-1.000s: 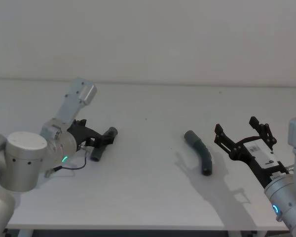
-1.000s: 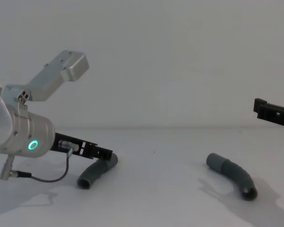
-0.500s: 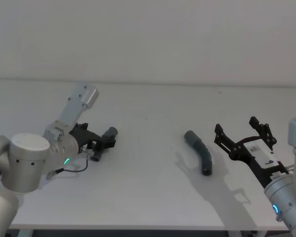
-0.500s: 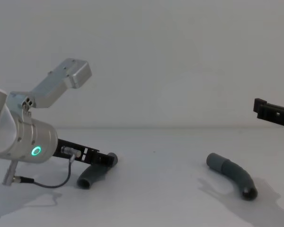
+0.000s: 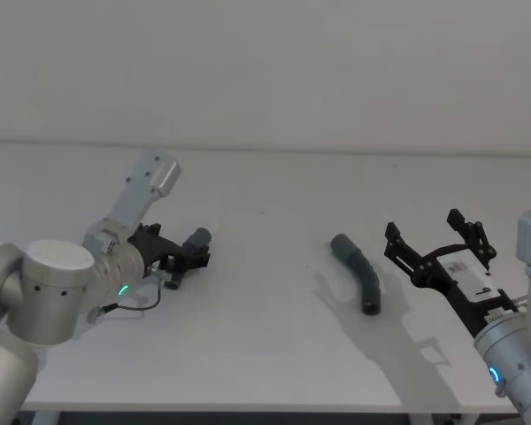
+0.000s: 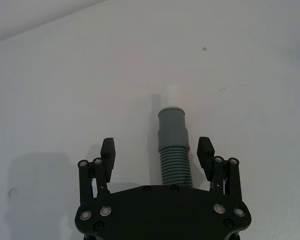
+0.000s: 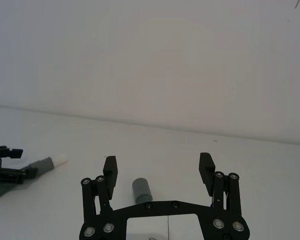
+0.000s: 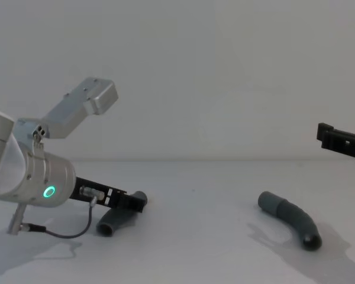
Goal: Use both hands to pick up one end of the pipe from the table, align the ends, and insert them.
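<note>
Left tool (image 6: 156,146) has settled lower astride left pipe (image 6: 173,132), jaws released; looks ready to clench. Right tool (image 7: 158,167) unmoved, released, near table's (image 5: 265,354) right edge.

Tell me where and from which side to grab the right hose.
Bring the right gripper down from above, fingers across the ribbed middle of the right hose: it lies flat on the table, and that leaves both cuffs free.

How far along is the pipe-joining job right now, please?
Nothing is finished yet. In hand: the open left gripper straddles the left hose piece on the table. Left: grip and lift it, bring the open right gripper onto the right hose piece, then align and insert them.
</note>
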